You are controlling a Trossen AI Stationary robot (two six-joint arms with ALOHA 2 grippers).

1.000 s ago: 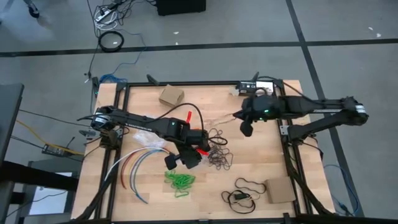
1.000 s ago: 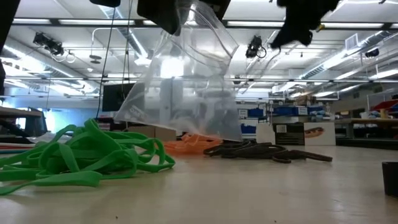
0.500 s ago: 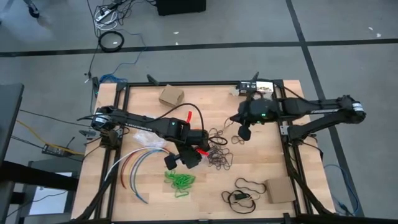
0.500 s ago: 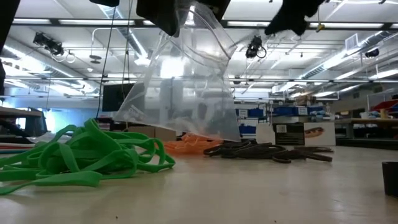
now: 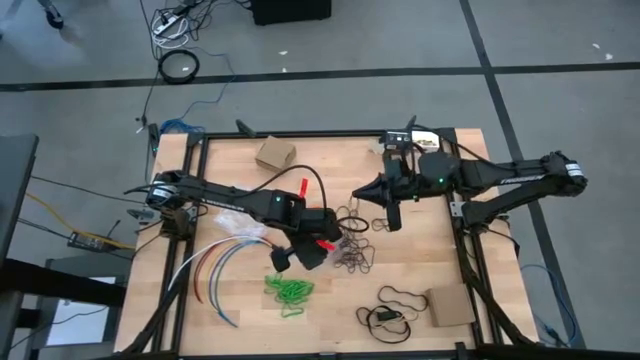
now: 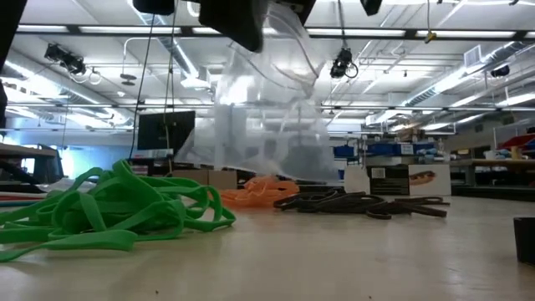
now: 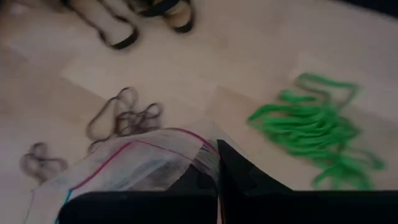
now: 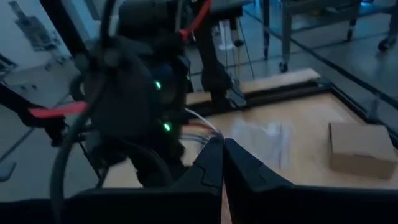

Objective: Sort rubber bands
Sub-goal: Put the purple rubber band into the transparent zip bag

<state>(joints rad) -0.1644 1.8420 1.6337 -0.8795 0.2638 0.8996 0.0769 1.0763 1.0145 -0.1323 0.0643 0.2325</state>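
Now | left claw (image 5: 283,260) | just above green rubber bands (image 5: 290,292)

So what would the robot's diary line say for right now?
left pincer: shut on clear bag, lifted | right pincer: shut on thin band, above table | green bands, dark bands: on table

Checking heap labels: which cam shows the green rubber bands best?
Low view: the green rubber bands fill the foreground, single loops distinct, nothing in front. High view shows a small heap near the table's front edge. Left wrist view catches them blurred beside the plastic bag. Right wrist view shows none.
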